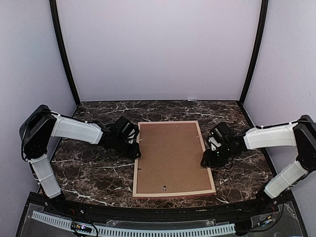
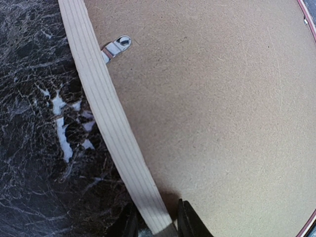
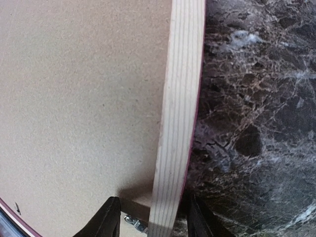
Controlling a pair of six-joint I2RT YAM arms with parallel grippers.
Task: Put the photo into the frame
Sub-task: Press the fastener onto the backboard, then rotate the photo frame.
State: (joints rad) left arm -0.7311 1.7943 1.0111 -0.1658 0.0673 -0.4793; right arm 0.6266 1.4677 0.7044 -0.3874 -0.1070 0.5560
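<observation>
**Two hands take hold of the frame (image 1: 174, 193)**

The frame lies flat in the middle of the desk (image 1: 94, 173). Its pale wood back faces up. A thin pink line shows along its outer edge. A brown board (image 1: 173, 155) sits inside the frame and fills it. A small metal clip (image 2: 117, 45) reaches from the left side of the frame onto the board.

I cannot see the photo anywhere. It may be under the board, but I cannot tell.

The left hand (image 2: 158, 226) is at the left side of the frame. It has one finger on each side of the wood strip. The fingers (image 2: 187, 222) sit tight against the wood, so this hand looks like it is pinching the frame.

The right hand (image 3: 153, 222) is at the right side of the frame. Its fingers go around the wood strip too. But there is a gap between the inner finger (image 3: 107, 219) and the wood. This hand is not closed on the frame yet.

I think the step now is getting a good hold on both sides of the frame, maybe to lift it or turn it over.

Next, the right hand needs to close on its side. Then both hands should move together and keep the frame level, so that the board does not slip out.
</observation>
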